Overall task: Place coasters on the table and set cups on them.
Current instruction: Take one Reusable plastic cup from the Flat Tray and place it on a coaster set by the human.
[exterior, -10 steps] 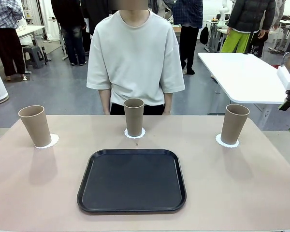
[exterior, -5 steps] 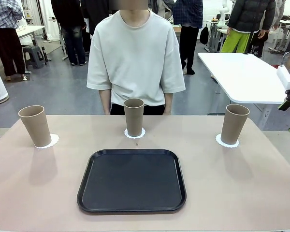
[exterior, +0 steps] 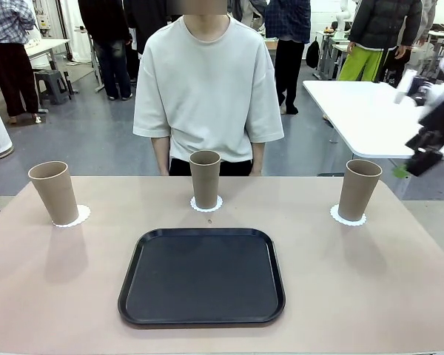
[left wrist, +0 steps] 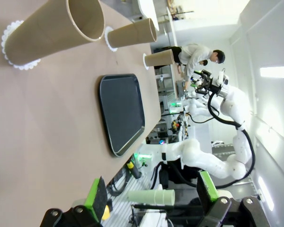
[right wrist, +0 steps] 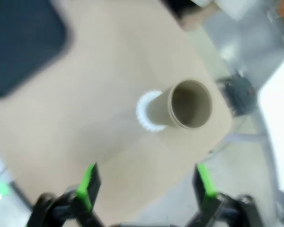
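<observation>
- I log three cups, each upright on its own coaster on the table (exterior: pixel 370 281): left cup (exterior: pixel 53 192) on left coaster (exterior: pixel 80 217) at 10 o'clock from the black tray (exterior: pixel 202 277), middle cup (exterior: pixel 205 179) at 12, right cup (exterior: pixel 359 189) at 2.
- Left gripper (left wrist: pixel 151 198): fingers apart, empty.
- Right gripper (right wrist: pixel 144 182): fingers spread, empty, high up to the right of the right cup.

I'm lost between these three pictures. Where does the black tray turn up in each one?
Front view: black tray lies at the centre of the table, nearer the camera than the cups.
Left wrist view: it sits mid-frame, turned on its side.
Right wrist view: blurred, in the top left corner.
Shared landmark: the cup on its doily.
</observation>
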You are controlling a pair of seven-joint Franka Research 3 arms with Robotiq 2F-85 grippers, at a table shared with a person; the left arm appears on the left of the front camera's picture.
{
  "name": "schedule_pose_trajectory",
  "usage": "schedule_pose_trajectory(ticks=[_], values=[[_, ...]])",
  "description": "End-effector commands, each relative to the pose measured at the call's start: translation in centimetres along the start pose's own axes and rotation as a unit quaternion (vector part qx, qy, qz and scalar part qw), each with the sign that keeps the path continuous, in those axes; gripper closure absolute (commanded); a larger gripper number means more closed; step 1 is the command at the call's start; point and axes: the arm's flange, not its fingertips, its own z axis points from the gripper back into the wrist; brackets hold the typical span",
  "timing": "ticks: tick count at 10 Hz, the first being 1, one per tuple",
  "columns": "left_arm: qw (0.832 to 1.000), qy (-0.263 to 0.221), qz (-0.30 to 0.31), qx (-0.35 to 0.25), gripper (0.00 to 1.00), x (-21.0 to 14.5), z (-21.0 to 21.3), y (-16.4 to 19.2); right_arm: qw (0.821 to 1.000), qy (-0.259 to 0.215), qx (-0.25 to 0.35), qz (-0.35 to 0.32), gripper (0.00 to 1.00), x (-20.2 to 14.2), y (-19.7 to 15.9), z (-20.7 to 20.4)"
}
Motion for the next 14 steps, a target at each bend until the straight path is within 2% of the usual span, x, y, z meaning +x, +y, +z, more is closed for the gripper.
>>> schedule_pose_trajectory(ticks=[1, 2, 4, 6, 7, 8, 9, 10, 11, 12, 13, 14], values=[[1.000, -0.008, 0.004, 0.000, 0.00, 0.1, 0.1, -0.2, 0.983, 0.126, -0.057, -0.124, 0.00, 3.4, 2.2, -1.7], [1.000, -0.008, 0.004, 0.000, 0.00, 0.1, 0.1, -0.2, 0.972, 0.173, -0.044, -0.150, 0.00, 4.4, 1.9, -1.5], [1.000, -0.008, 0.004, 0.000, 0.00, 0.1, 0.1, -0.2, 0.963, 0.232, -0.009, -0.140, 0.00, 5.0, 1.5, 0.2], [1.000, -0.008, 0.004, 0.000, 0.00, 0.1, 0.1, -0.2, 0.965, 0.224, 0.022, -0.138, 0.00, 4.4, 0.8, 1.8], [1.000, -0.008, 0.004, 0.000, 0.00, 0.1, 0.1, -0.2, 0.969, 0.206, 0.057, -0.126, 0.00, 3.8, 0.9, 2.0], [1.000, -0.008, 0.004, 0.000, 0.00, 0.1, 0.1, -0.2, 0.986, 0.146, 0.041, -0.070, 0.00, 3.2, 1.5, 1.8], [1.000, -0.008, 0.004, 0.000, 0.00, 0.1, 0.1, -0.2, 0.963, 0.233, 0.013, -0.136, 0.00, 3.8, 1.0, 1.7], [1.000, -0.008, 0.004, 0.000, 0.00, 0.1, 0.1, -0.2, 0.963, 0.233, 0.013, -0.136, 0.00, 3.8, 1.0, 1.7], [1.000, -0.008, 0.004, 0.000, 0.00, 0.1, 0.1, -0.2, 0.973, 0.201, 0.030, -0.108, 0.00, 4.0, 1.0, 2.3], [1.000, -0.008, 0.004, 0.000, 0.00, 0.1, 0.1, -0.2, 0.946, 0.147, 0.226, -0.181, 0.00, 1.4, -1.0, 3.2], [1.000, -0.008, 0.004, 0.000, 0.00, 0.1, 0.1, -0.2, 0.898, 0.121, 0.342, -0.248, 0.00, -0.8, -4.1, 3.3], [1.000, -0.008, 0.004, 0.000, 0.00, 0.1, 0.1, -0.2, 0.856, 0.075, 0.416, -0.299, 0.00, -3.0, -6.0, 3.3]])
